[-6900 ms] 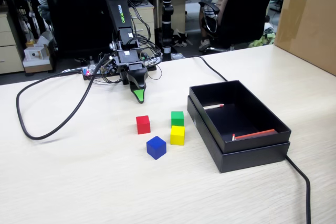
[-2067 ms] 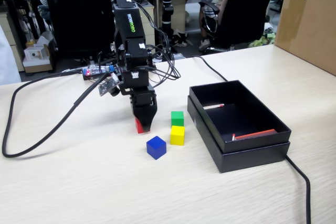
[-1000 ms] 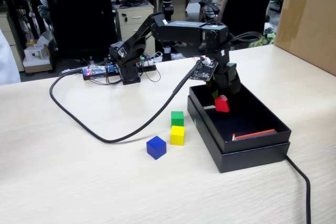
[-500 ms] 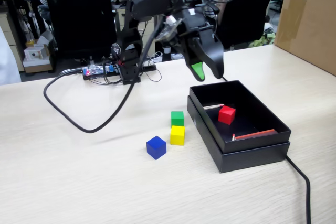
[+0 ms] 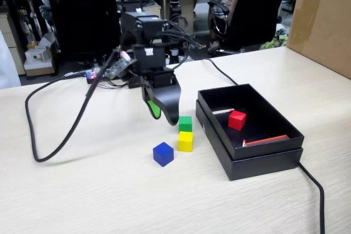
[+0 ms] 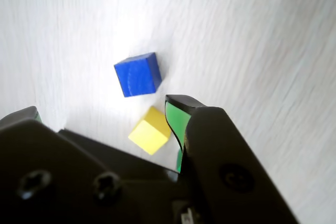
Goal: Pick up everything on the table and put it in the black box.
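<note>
In the fixed view my gripper (image 5: 163, 116) hangs open and empty above the table, just left of the green cube (image 5: 185, 123). The yellow cube (image 5: 185, 141) touches the green one in front, and the blue cube (image 5: 163, 154) lies a little further front left. The black box (image 5: 263, 160) stands to the right and holds a red cube (image 5: 237, 120) and a red stick (image 5: 266, 141). In the wrist view the gripper (image 6: 105, 107) has its green-padded jaws wide apart, with the yellow cube (image 6: 151, 130) below between them and the blue cube (image 6: 138, 74) beyond.
A black cable (image 5: 55, 135) loops over the table at the left, and another (image 5: 313, 187) runs past the box's right side. A cardboard box (image 5: 323, 20) stands at the back right. Office chairs stand behind the table.
</note>
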`<state>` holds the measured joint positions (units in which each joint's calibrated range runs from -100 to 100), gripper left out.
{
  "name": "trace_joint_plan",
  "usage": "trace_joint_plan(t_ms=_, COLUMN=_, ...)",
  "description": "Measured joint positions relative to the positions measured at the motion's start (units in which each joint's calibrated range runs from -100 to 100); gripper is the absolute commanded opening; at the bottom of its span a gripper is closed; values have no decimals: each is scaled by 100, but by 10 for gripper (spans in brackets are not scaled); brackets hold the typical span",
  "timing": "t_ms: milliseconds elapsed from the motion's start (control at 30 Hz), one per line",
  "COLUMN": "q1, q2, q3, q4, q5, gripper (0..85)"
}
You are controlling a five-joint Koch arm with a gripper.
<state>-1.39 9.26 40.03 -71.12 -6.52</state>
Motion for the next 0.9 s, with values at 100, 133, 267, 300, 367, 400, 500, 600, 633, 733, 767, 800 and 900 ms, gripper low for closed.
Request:
trace_joint_plan(t_ms=100, q1=10, q2=647, q3=319, q4=0, q5=-10, gripper=475)
trace_joint_plan(t_ms=133, q1=15, q2=932, q3=374, q4=0, q5=-15, gripper=473)
trace_joint_plan(t_ms=267, q1=0, q2=1515, q3=502, q4=0, q5=-34, gripper=472)
trace_joint_plan(t_ms=300, q1=0, q2=1592, q3=502, q4=0, q5=-34, gripper=471)
trace_joint_plan(t_ms=367, q1=-15, q2=1786, q3=511, q4=0, q5=-34, gripper=420)
trace_joint_plan(t_ms=400, q1=-15, q2=2032, q3=511, q4=0, q5=-44, gripper=419)
trace_joint_plan(t_ms=500, q1=-24, q2=2382, q3=858, q4=0, q5=-54, gripper=263)
trace_joint_plan(t_ms=600, q1=-29, q2=2460, q3=958, q4=0, q5=-44, gripper=92)
trace_joint_plan(t_ms=633, q1=-29, q2=2460, q3=968, q4=0, q5=-49, gripper=92)
trace_joint_plan(t_ms=733, q1=-34, q2=2460, q3=968, q4=0, q5=-44, gripper=92)
trace_joint_plan(t_ms=767, q1=-34, q2=2408, q3=968, q4=0, q5=-44, gripper=92)
trace_joint_plan(t_ms=800, q1=-24, q2=2252, q3=940, q4=0, q5=-44, gripper=92)
trace_joint_plan(t_ms=900, q1=34, q2=1463, q3=776, q4=0, q5=-44, gripper=92)
